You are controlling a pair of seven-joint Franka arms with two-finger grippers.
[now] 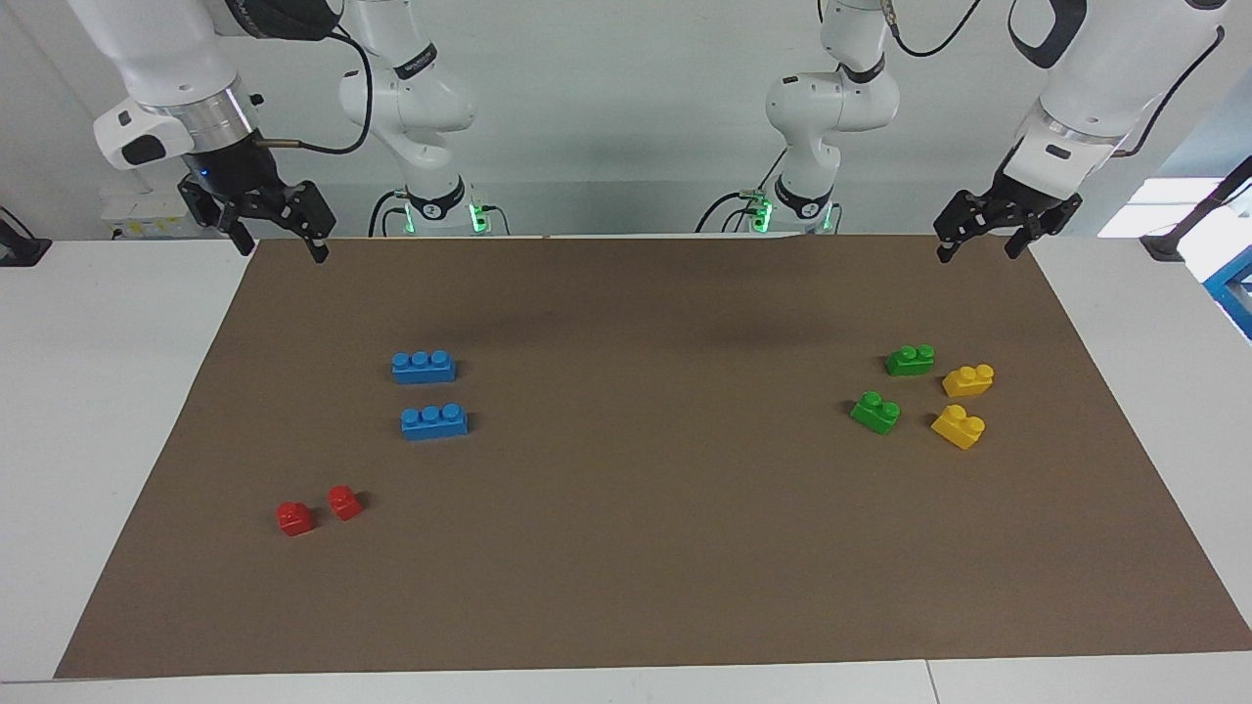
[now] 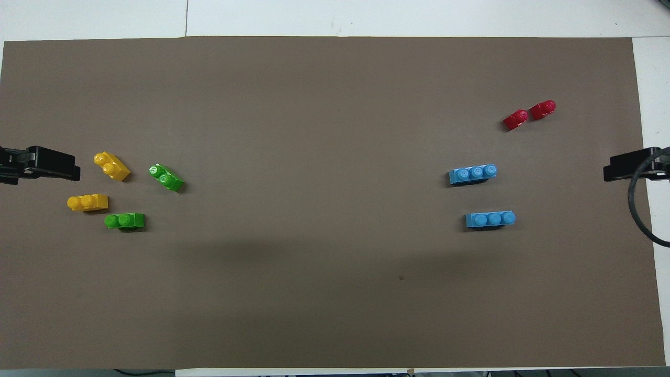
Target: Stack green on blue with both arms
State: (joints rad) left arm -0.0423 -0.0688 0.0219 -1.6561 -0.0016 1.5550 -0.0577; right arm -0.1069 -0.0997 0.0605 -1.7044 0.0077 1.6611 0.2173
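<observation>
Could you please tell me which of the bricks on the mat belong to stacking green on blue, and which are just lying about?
Belong to the job:
- two green bricks, toward the left arm's end
- two blue bricks, toward the right arm's end
- left gripper and right gripper, both waiting, raised over the mat's short ends

Lying about:
- two yellow bricks, beside the green ones
- two red bricks

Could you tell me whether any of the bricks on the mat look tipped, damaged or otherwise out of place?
Nothing stands out. Both green bricks, blue bricks, yellow bricks and red bricks sit studs-up, apart, unstacked; some are merely angled.
</observation>
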